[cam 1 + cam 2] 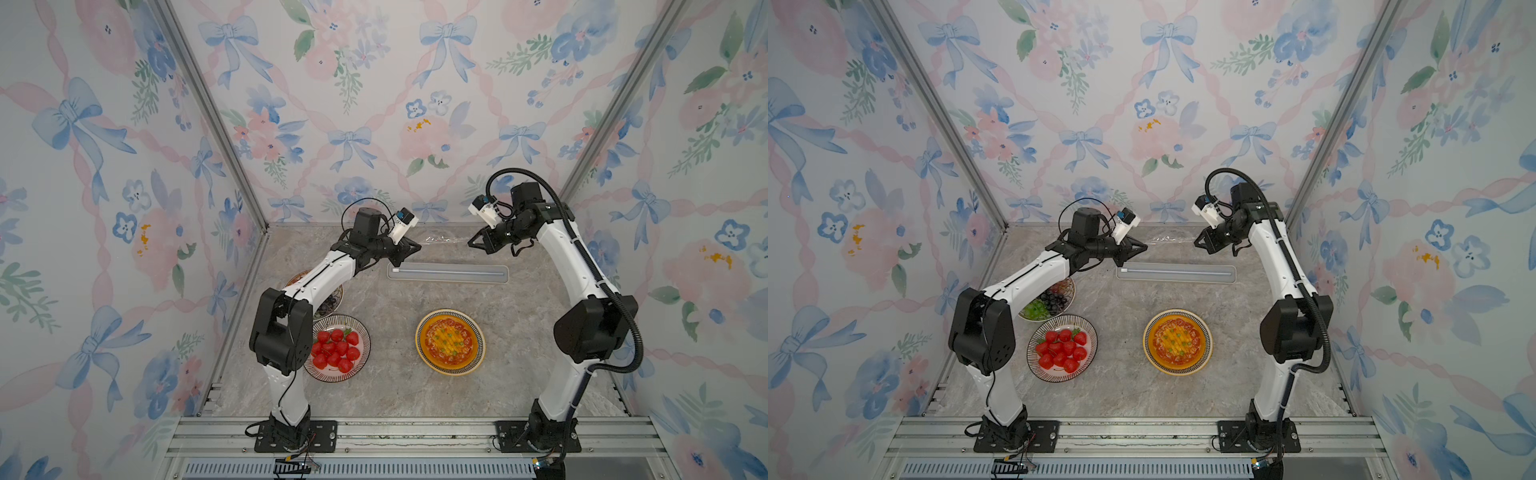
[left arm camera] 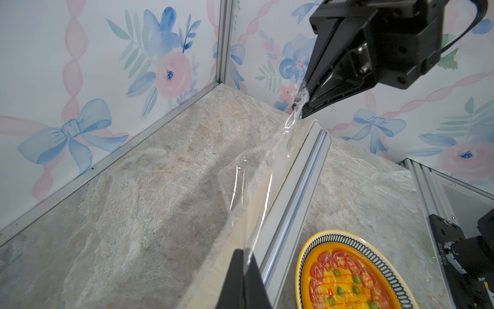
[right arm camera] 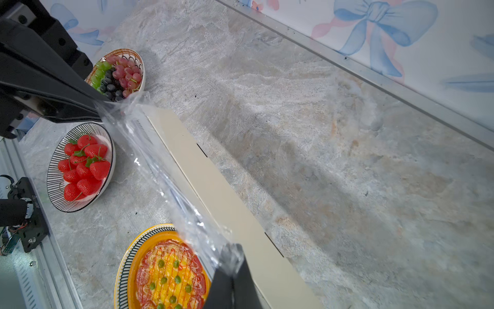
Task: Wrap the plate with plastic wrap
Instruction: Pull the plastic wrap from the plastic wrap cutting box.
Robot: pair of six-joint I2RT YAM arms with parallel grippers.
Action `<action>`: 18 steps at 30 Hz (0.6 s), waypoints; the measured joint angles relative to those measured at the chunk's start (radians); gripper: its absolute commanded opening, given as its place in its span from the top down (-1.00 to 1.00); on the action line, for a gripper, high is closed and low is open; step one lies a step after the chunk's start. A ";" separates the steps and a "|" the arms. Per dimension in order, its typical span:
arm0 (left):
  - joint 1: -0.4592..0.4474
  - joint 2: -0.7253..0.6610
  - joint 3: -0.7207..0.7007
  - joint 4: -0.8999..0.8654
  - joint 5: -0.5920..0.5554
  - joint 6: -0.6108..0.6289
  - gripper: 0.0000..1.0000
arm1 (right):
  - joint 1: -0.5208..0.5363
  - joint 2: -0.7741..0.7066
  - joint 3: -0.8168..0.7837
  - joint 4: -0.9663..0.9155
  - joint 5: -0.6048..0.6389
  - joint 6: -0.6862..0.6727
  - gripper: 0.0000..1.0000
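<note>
A yellow-rimmed plate (image 1: 419, 343) (image 1: 1147, 343) of red and yellow food sits mid-table. Behind it lies the long cream box (image 1: 448, 274) (image 3: 222, 200). The plastic wrap (image 1: 444, 240) (image 2: 256, 174) (image 3: 165, 174) rises from the box and hangs stretched above it between both grippers. My left gripper (image 1: 419, 247) (image 2: 247, 251) is shut on the film's left end. My right gripper (image 1: 470, 241) (image 3: 232, 248) is shut on its bunched right end. Both are raised above the box, behind the plate (image 2: 347, 238) (image 3: 125, 267).
A striped plate (image 1: 367, 345) (image 3: 53, 171) of strawberries sits left of the yellow plate, beside the left arm. A bowl (image 1: 1072, 291) (image 3: 133, 54) of grapes lies behind it, partly under that arm. The back wall is close behind the box.
</note>
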 measured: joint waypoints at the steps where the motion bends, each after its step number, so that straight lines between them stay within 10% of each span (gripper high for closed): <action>1: 0.000 0.000 0.001 0.000 0.000 -0.003 1.00 | 0.001 0.000 0.003 0.000 0.003 0.000 1.00; 18: 0.005 -0.059 0.001 -0.022 -0.001 -0.004 1.00 | 0.032 -0.013 0.047 -0.044 0.048 -0.027 1.00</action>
